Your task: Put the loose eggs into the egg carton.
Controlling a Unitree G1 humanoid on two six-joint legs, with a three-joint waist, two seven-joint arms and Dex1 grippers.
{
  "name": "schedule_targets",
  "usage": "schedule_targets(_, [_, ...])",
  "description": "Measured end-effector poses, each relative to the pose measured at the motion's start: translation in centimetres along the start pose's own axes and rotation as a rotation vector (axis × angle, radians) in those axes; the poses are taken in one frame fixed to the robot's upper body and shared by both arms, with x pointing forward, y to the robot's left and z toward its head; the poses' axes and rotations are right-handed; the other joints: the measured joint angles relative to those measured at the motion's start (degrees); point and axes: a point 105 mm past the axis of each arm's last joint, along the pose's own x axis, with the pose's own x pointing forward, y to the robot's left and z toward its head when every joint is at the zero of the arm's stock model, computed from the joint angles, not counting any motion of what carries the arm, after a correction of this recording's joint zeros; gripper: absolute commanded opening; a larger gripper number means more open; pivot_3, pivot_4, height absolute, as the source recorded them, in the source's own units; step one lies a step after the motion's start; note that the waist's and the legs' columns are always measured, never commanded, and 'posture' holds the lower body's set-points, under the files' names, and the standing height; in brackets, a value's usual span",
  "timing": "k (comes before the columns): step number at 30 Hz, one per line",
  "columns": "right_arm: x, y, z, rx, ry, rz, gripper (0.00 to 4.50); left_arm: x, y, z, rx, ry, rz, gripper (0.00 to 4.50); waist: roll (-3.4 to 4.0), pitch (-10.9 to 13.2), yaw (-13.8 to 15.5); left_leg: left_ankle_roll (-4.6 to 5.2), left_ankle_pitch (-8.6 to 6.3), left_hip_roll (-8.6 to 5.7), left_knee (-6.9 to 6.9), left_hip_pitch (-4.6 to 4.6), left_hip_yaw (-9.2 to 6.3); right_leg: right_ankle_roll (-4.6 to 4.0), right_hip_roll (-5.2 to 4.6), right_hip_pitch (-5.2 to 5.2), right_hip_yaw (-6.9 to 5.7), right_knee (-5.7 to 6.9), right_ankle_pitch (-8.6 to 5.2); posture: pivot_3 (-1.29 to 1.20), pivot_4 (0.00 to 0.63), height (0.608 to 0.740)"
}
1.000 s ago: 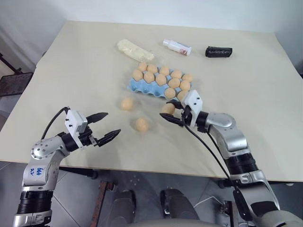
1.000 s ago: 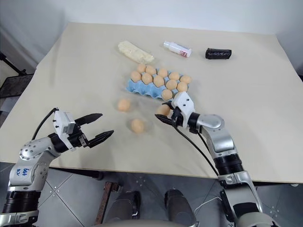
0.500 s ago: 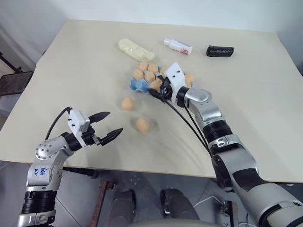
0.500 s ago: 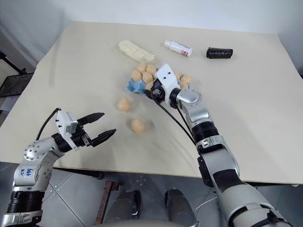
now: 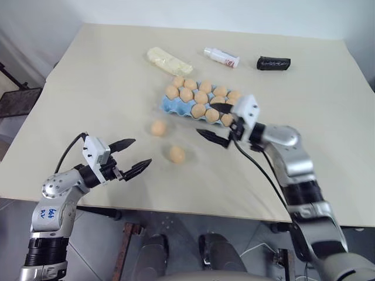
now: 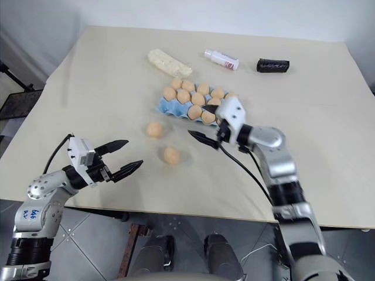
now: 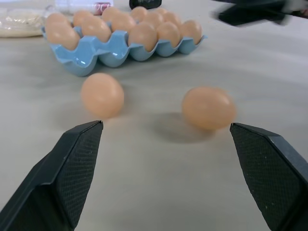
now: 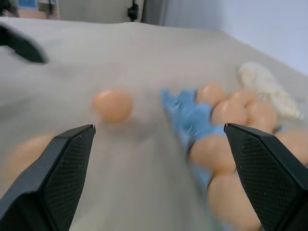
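The light blue egg carton (image 5: 169, 106) lies mid-table with several tan-orange eggs in its cups. Two loose eggs rest on the table in front of it, one (image 5: 157, 127) nearer the carton and one (image 5: 176, 154) closer to me. My right gripper (image 5: 205, 119) hovers open and empty at the carton's near right side. My left gripper (image 5: 141, 152) is open and empty at the table's near left, its fingers pointing toward the loose eggs (image 7: 102, 95) (image 7: 209, 107). The right wrist view shows one loose egg (image 8: 112, 106) beside the carton (image 8: 179, 107).
A pale yellow lumpy bag (image 5: 167, 60), a white bottle (image 5: 221, 57) and a black oblong case (image 5: 273, 62) lie along the far side behind the carton. The table's near edge runs just below my left gripper.
My right gripper carried an egg over the carton, let it go there, opened, and drew back to the right. The left gripper and the two loose eggs stayed put.
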Motion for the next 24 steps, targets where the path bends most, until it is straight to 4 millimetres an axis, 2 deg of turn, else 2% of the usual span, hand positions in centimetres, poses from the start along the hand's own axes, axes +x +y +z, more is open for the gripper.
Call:
schedule_targets(3, [-4.8,1.4,-2.0,0.066,0.086,-0.039,4.49,-0.2,0.1,0.0,0.004,0.008,-0.017,4.50,0.00,0.0,0.6,0.03,-0.02,0.00,0.00,0.06,-0.02,0.00,0.01,0.10,-0.01,-0.07,0.00,0.00,0.150,0.740])
schedule_targets(4, [-5.8,1.8,-2.5,0.092,0.103,-0.053,4.49,-0.3,0.2,-0.1,0.000,0.013,-0.017,4.50,0.00,0.0,0.7,0.03,-0.02,0.00,0.01,0.11,0.00,0.00,0.01,0.13,0.01,-0.06,0.00,0.00,0.150,0.740])
schedule_targets(7, [-7.5,2.8,-3.0,0.136,0.117,-0.089,4.49,-0.2,0.3,-0.4,-0.007,0.018,-0.023,4.50,0.00,0.0,-0.1,0.03,0.00,0.02,0.00,0.19,0.04,-0.03,0.05,0.13,0.06,0.03,0.07,0.00,0.150,0.740])
schedule_targets(10, [-9.1,3.7,-4.4,0.133,0.163,-0.111,4.49,-0.1,0.5,-0.5,-0.003,0.016,-0.026,4.50,0.00,0.0,-0.1,0.04,0.02,0.01,0.01,0.37,0.00,-0.02,0.05,0.36,0.04,-0.01,0.11,0.00,0.150,0.740])
schedule_targets(12, [-9.5,3.9,-4.9,0.136,0.178,-0.116,4.49,-0.2,0.6,-0.8,-0.010,0.025,-0.026,4.50,0.00,0.0,-0.4,0.05,0.02,0.01,0.00,0.59,0.04,0.00,0.05,0.60,0.08,-0.08,0.15,0.00,0.150,0.740])
schedule_targets(14, [-9.1,3.6,-4.7,0.119,0.168,-0.116,4.49,0.0,0.7,-0.7,0.002,0.022,-0.034,4.50,-0.02,0.0,-0.4,0.06,0.02,0.01,-0.05,0.96,0.06,0.01,0.04,0.96,0.10,-0.17,0.16,0.00,0.150,0.740])
schedule_targets(18, [-7.0,3.1,-3.1,0.074,0.107,-0.090,4.49,0.2,0.9,-0.4,0.024,0.025,-0.045,4.50,-0.02,0.0,-0.3,0.07,0.03,0.02,-0.10,1.02,0.02,-0.03,0.04,1.00,0.09,-0.19,0.20,0.00,0.150,0.740])
schedule_targets(22, [-6.5,3.4,-3.1,0.073,0.103,-0.071,4.49,0.8,-0.4,-1.5,0.017,0.069,-0.114,4.50,-0.02,0.0,0.3,0.09,-0.02,0.02,-0.20,0.85,0.00,-0.02,0.03,0.94,0.04,-0.50,0.20,0.00,0.150,0.740])
schedule_targets(24, [-6.9,3.6,-3.1,0.067,0.121,-0.056,4.49,2.0,-1.2,-1.6,0.011,0.060,-0.153,4.50,-0.02,0.0,1.1,0.16,-0.09,0.01,-0.15,0.75,0.01,0.02,0.02,0.92,0.04,-0.63,0.22,0.00,0.150,0.740])
